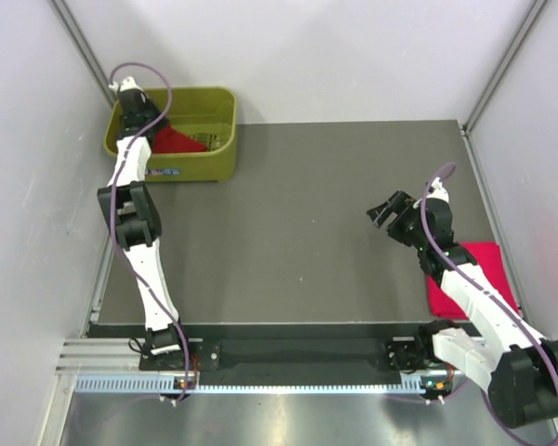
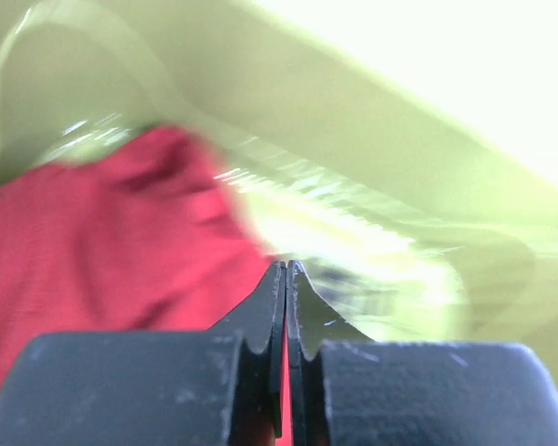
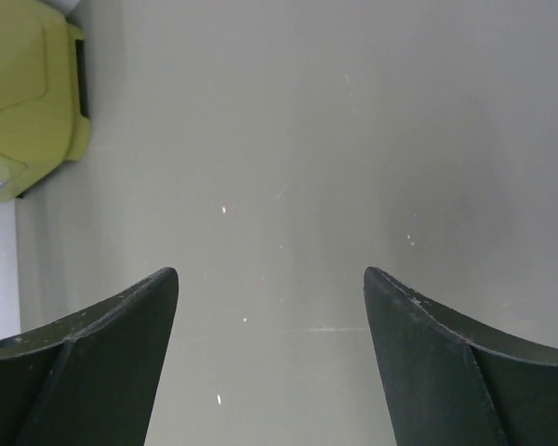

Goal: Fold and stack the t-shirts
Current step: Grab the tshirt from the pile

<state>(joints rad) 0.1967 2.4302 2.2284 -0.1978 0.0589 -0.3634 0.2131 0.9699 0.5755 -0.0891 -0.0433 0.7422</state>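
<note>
A deep red t-shirt (image 1: 179,141) lies crumpled inside the olive-green basket (image 1: 214,158) at the far left. My left gripper (image 1: 136,113) reaches down into the basket. In the left wrist view its jaws (image 2: 286,267) are closed on nothing, with the red cloth (image 2: 102,242) showing behind them. A brighter pinkish red t-shirt (image 1: 479,265) lies folded flat at the table's right edge, partly hidden by my right arm. My right gripper (image 1: 383,212) is open and empty above bare table (image 3: 272,288), left of that shirt.
The basket's wall (image 2: 400,139) fills the left wrist view, blurred; its corner shows in the right wrist view (image 3: 28,93). The dark grey tabletop (image 1: 307,223) lies between the basket and the folded shirt. White walls enclose the table.
</note>
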